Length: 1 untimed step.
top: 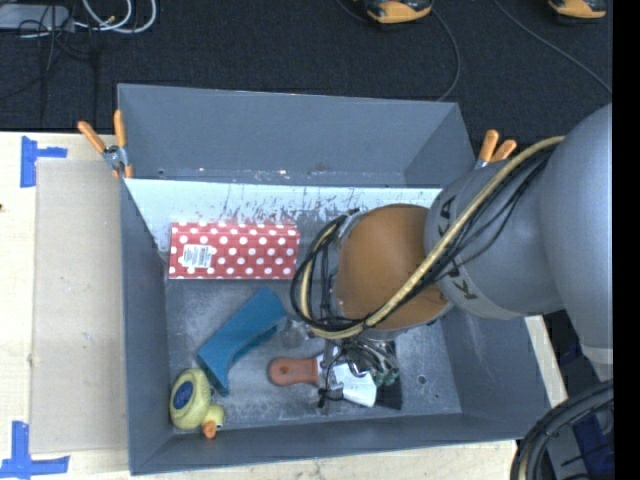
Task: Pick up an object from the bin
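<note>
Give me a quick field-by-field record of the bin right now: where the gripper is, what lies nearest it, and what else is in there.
gripper position: gripper down in the grey bin, near the front, right of centre
nearest things: reddish-brown handle-shaped piece, its right end at the gripper; white and black item just beneath the gripper
grasp: cannot tell
back left: red box with white dots, lying flat
middle left: blue wedge-shaped piece, lying at a slant
front left corner: yellow round toy with a blue face
</note>
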Each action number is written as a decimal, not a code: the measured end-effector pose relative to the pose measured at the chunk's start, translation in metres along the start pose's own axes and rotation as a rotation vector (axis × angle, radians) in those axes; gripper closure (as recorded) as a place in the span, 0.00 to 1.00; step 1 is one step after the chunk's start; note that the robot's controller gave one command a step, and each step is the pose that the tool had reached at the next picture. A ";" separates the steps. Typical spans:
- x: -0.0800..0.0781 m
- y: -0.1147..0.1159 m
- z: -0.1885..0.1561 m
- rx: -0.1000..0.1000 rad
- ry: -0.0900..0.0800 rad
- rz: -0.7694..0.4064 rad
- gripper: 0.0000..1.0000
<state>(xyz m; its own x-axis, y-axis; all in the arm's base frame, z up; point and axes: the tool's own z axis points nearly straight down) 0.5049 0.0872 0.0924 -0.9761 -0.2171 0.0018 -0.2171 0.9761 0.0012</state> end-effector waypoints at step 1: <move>0.022 -0.022 0.023 -0.002 -0.008 0.231 1.00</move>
<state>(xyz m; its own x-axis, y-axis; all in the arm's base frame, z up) 0.4882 0.0611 0.0694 -0.9999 0.0121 -0.0053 0.0121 0.9999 0.0039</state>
